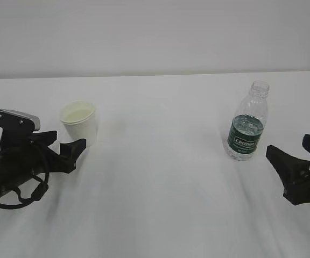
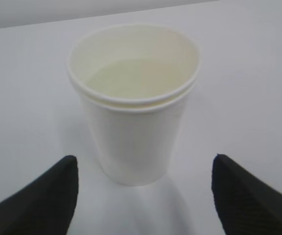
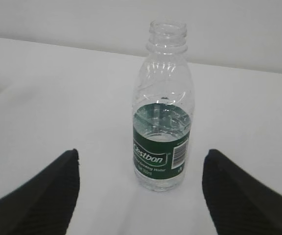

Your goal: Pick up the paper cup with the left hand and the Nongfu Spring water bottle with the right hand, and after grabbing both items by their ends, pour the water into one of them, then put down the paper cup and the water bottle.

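Observation:
The white paper cup [image 1: 79,122] stands upright on the left of the table, with pale liquid visible inside it [image 2: 133,103]. My left gripper [image 1: 63,144] sits low just in front of the cup, open, with nothing between its fingers [image 2: 144,169]. On the right stands the uncapped clear water bottle [image 1: 247,122] with a dark green label, water filling roughly its lower half [image 3: 163,107]. Short of the bottle, my right gripper [image 1: 297,148] is open and empty [image 3: 140,166].
A white table [image 1: 160,188] carries both objects. A pale wall rises behind its far edge [image 1: 155,75]. Between the cup and the bottle lies a wide stretch of bare tabletop.

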